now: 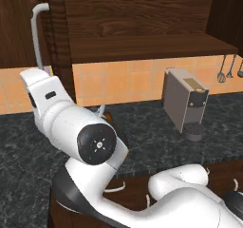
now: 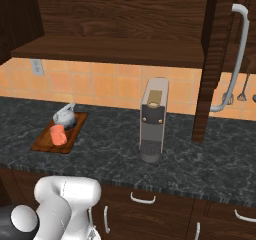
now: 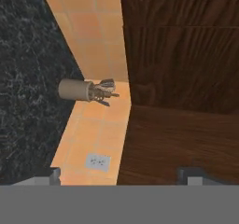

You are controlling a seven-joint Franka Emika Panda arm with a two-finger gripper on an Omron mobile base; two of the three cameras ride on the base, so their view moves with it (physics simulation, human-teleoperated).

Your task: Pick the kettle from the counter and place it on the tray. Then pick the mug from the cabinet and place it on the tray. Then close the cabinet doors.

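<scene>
The silver-grey kettle [image 2: 65,115] and the orange mug [image 2: 58,134] both stand on the reddish-brown tray [image 2: 47,143] at the left of the dark counter [image 2: 110,149]. Above, the cabinet [image 2: 110,49] is open and its shelf is bare. One of the cabinet doors [image 2: 212,59] juts out edge-on at the right with its grey bar handle [image 2: 239,54]. The other door [image 1: 57,37] juts out at the left, with its handle [image 1: 35,32] just above my white hand. In the hand view my gripper [image 3: 121,176] is open, empty, and faces tiled wall and dark wood.
A boxy grey coffee machine [image 2: 152,119] stands mid-counter under the cabinet. A utensil holder [image 3: 74,88] sits against the tiled wall, with a wall outlet [image 3: 98,161] nearby. Ladles [image 2: 235,94] hang on the wall at the right. Drawers with light handles [image 2: 142,199] run below the counter.
</scene>
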